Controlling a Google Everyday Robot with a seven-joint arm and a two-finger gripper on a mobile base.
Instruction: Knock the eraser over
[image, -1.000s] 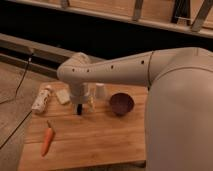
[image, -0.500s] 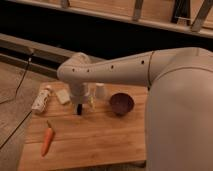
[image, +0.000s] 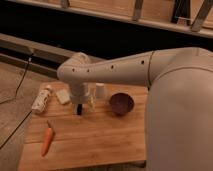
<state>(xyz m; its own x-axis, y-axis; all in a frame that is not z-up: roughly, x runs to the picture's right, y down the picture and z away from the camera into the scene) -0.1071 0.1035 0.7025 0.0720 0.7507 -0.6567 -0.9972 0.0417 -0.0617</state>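
The eraser (image: 78, 110) is a small dark block standing upright on the wooden table (image: 90, 145), left of centre. My gripper (image: 80, 102) hangs from the white wrist straight above the eraser; I cannot tell whether they touch. The arm reaches in from the right and hides the area just behind the eraser.
A pale flat block (image: 63, 96) and a white lying bottle (image: 42, 99) are at the back left. A small clear bottle (image: 91, 103), a white cup (image: 100, 90) and a dark bowl (image: 121, 103) stand to the eraser's right. A carrot (image: 47, 141) lies front left.
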